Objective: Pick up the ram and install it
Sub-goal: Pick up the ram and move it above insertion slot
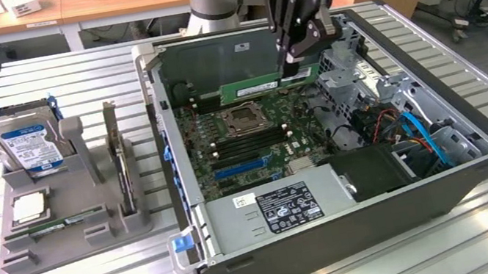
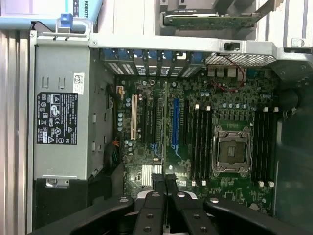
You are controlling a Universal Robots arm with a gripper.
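Note:
The ram (image 1: 256, 88) is a long green stick with a white label. It hangs level above the far part of the open computer case (image 1: 341, 240), over the motherboard (image 1: 253, 131). My gripper (image 1: 295, 69) comes down from above and is shut on the stick near its middle, a little towards the exterior view's right. In the wrist view my gripper (image 2: 164, 182) has its two black fingers pressed together, looking down on the motherboard (image 2: 195, 98). Long black memory slots (image 2: 200, 142) lie on both sides of the processor socket (image 2: 230, 149).
A grey holder (image 1: 70, 225) at the exterior view's left carries a blue-labelled hard drive (image 1: 27, 143) and an upright card (image 1: 117, 158). Inside the case are the power supply (image 1: 276, 210), a blue slot (image 1: 239, 167), a drive cage (image 1: 352, 74) and blue cables (image 1: 422, 133).

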